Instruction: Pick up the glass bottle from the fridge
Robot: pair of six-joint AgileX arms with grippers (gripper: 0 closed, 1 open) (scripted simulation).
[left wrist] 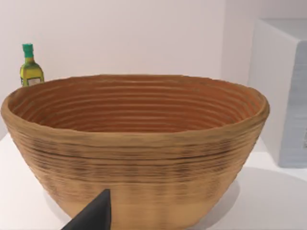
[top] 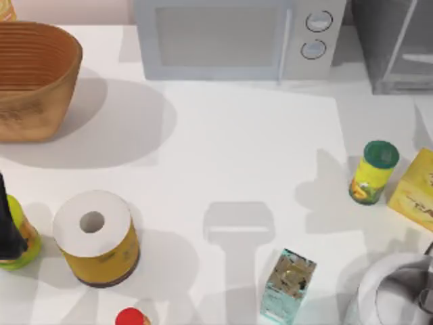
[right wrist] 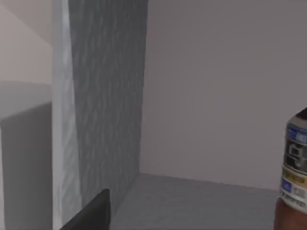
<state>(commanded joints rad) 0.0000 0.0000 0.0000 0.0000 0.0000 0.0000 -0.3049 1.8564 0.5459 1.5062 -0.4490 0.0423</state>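
Observation:
The fridge is the grey cabinet at the table's back right corner. The right wrist view looks into it, past a grey side wall onto its floor. The glass bottle stands inside at the edge of that view, showing a blue and white label above a brownish lower part. A dark piece of my right gripper shows well short of the bottle. My right arm sits at the table's front right. My left gripper hangs at the far left edge, facing the basket.
A white microwave stands at the back. In front of the fridge are a green-capped yellow bottle and a yellow box. Along the front are a teal carton, a paper roll and a red cap.

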